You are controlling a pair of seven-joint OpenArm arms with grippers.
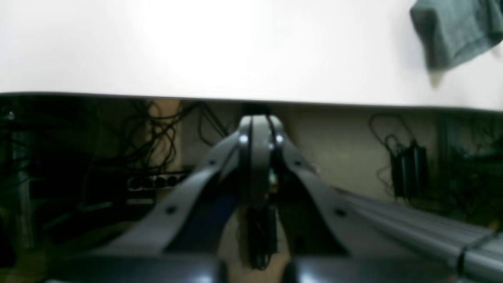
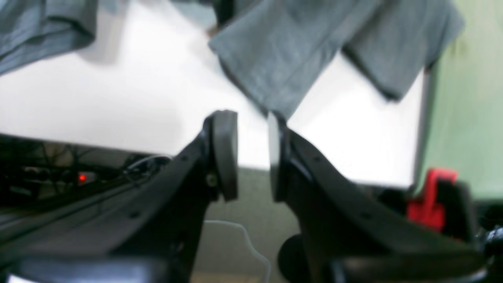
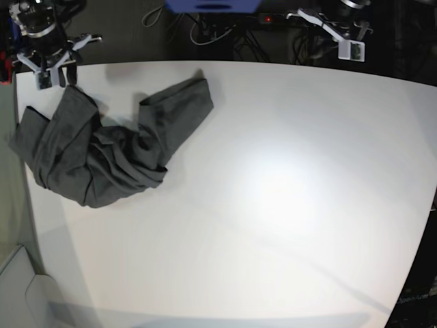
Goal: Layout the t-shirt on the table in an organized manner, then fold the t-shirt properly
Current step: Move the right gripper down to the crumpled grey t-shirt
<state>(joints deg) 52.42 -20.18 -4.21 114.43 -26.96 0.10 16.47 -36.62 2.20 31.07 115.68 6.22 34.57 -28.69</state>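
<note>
The dark grey t-shirt (image 3: 102, 154) lies crumpled at the left end of the white table (image 3: 273, 191), one folded part reaching toward the back edge and another hanging over the left edge. My right gripper (image 2: 253, 153) hovers at the table's back left corner, open by a narrow gap with nothing between its pads. A corner of the t-shirt (image 2: 283, 51) lies just beyond its fingertips. In the base view the right gripper (image 3: 56, 76) sits right behind the shirt. My left gripper (image 1: 257, 122) is shut and empty, just off the back edge of the table (image 1: 196, 47), far from the t-shirt (image 1: 456, 31).
Cables and a power strip (image 1: 157, 181) lie behind the table's back edge. A red clamp (image 2: 430, 196) sits by the table's corner near my right arm. A blue object (image 3: 212, 5) stands behind the table at the back.
</note>
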